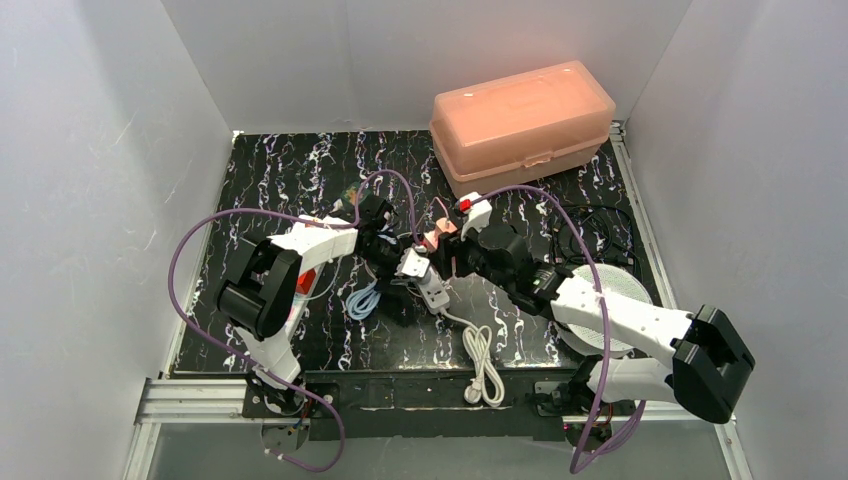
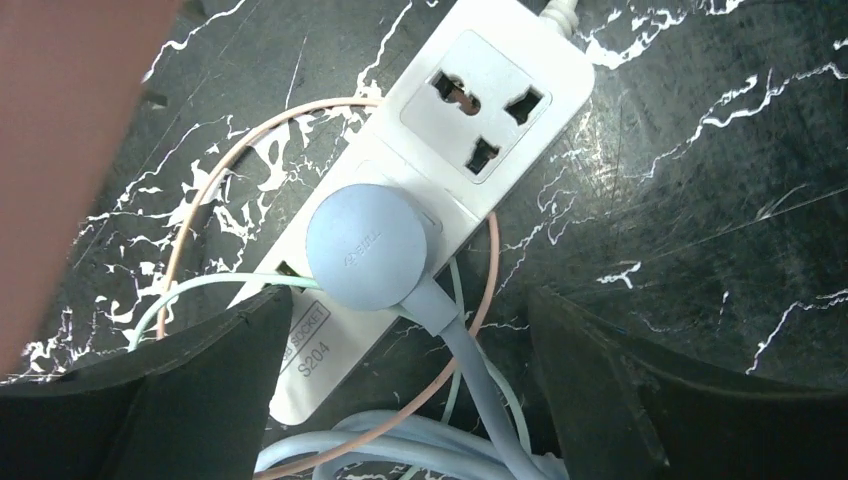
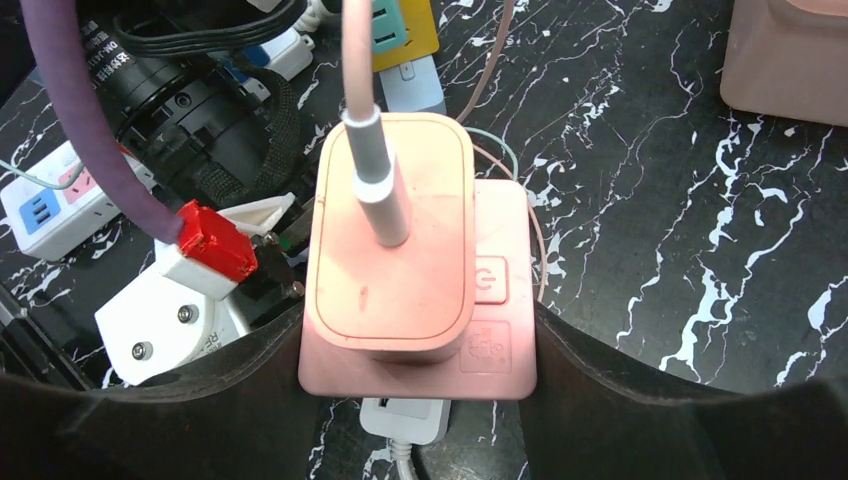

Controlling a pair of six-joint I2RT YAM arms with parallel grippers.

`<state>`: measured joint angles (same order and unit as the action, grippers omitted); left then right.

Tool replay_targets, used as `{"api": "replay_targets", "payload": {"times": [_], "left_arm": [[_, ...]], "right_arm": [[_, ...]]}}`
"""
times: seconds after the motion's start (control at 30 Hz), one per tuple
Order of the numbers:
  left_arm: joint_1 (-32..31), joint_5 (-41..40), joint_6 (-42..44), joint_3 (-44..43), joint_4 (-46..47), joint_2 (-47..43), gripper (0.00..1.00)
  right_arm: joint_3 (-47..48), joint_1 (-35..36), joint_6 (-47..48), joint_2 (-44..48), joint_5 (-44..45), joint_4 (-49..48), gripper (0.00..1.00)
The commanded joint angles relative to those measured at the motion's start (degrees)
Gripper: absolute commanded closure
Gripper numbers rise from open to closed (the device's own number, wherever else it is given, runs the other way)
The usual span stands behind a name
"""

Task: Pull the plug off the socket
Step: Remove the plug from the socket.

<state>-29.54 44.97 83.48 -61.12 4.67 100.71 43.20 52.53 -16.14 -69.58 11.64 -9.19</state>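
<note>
A white power strip (image 2: 470, 120) lies on the black marbled table (image 2: 700, 150) with a round pale blue plug (image 2: 368, 245) seated in it; the plug's blue cable (image 2: 480, 390) runs down between my left fingers. My left gripper (image 2: 410, 385) is open, just above the strip's near end, its fingers either side of the cable. My right gripper (image 3: 415, 375) is shut on a pink socket block (image 3: 495, 330), its fingers pressing both sides. A pink adapter plug (image 3: 392, 240) with a pink cable sits in the top of that block. In the top view both grippers (image 1: 392, 258) (image 1: 452, 250) meet at the table's middle.
A translucent pink lidded box (image 1: 522, 120) stands at the back right. A white coiled cord (image 1: 483, 365) lies near the front edge. A white round disc (image 1: 620, 290) and black cables sit at the right. Another white strip (image 3: 50, 205) and yellow-teal adapters (image 3: 405, 30) lie nearby.
</note>
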Motion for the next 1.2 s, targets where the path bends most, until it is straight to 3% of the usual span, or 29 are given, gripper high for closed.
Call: {"api": "replay_targets", "payload": {"times": [0.0,0.17,0.4,0.73,0.97,1.17], "left_arm": [[-1.09,0.76,-7.50,2.42,-6.89,0.04,0.02],[0.26,-0.75,-15.37,-0.17,-4.27,-5.01,0.02],[3.96,1.61,-25.16,-2.10,-13.35,-19.17,0.02],[3.89,2.71,-35.78,4.51,-17.78,-43.12,0.02],[3.70,4.46,-51.20,0.86,-18.21,-42.34,0.02],[3.70,2.98,-67.46,3.05,-8.56,-41.12,0.02]], "right_arm": [[0.25,-0.11,1.32,1.93,1.44,-4.76,0.99],[0.74,-0.08,1.56,4.20,0.97,0.52,0.99],[1.37,-0.79,0.50,9.66,-1.08,7.32,0.99],[15.70,-3.23,3.80,3.16,-22.50,28.27,0.99],[25.93,-0.50,9.21,-2.27,-27.89,36.17,0.99],[32.45,4.30,12.83,-5.56,-31.81,37.96,0.99]]}}
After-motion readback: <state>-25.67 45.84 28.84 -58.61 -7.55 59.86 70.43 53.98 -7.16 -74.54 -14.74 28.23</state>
